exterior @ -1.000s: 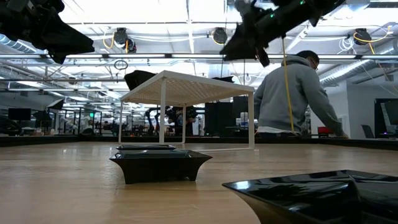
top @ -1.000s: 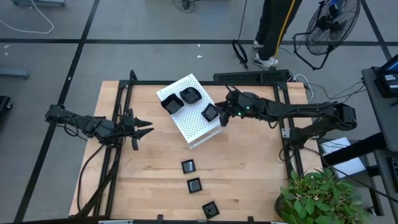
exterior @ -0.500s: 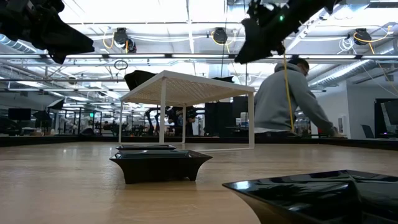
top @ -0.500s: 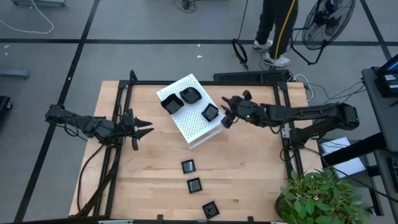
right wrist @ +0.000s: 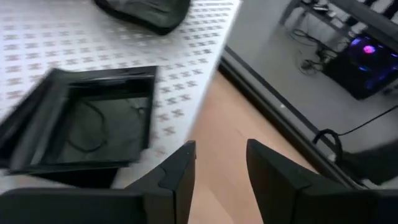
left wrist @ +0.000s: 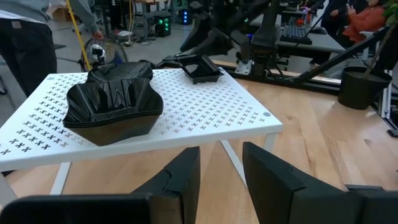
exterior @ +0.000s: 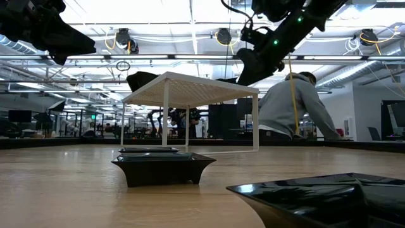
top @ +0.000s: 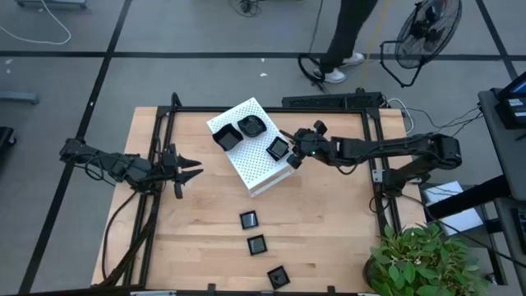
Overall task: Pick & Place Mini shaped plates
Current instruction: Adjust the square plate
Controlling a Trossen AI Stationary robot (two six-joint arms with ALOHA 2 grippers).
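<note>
Three plates sit on top of the white box (top: 251, 148): a square plate (top: 278, 149) near the box's right edge, a rounded one (top: 251, 126) toward the far corner, and a third (top: 224, 137) by the left edge. Three more plates lie on the bare surface (top: 329, 222) well nearer the front: one (top: 248, 219), one (top: 257, 245), one (top: 279, 276), in a rough line running front to back. My right hand (top: 294, 154) is just beside the square plate, off its right side at the box edge, raised above the surface; in my right wrist view the plate (right wrist: 81, 124) lies flat on the perforated top with nothing between my fingers (right wrist: 180, 174), which stand parted and hold nothing. The plate looks set down and let go, as I judge it. My left hand (top: 191, 171) waits over the left part of the surface, pointing at the box's left side, fingers (left wrist: 186, 180) apart with a narrow gap, empty; from there the wavy plate (left wrist: 112, 102) on the box is nearest. What matters for the next pick: the remaining plates all lie toward the front of the surface from my right hand, past the box. They sit about midway between the arms, maybe slightly nearer my left hand, so either arm could reach. They're square, no real long axis, so grip angle is free. A person (exterior: 288, 107) stands beyond the surface's far side.
</note>
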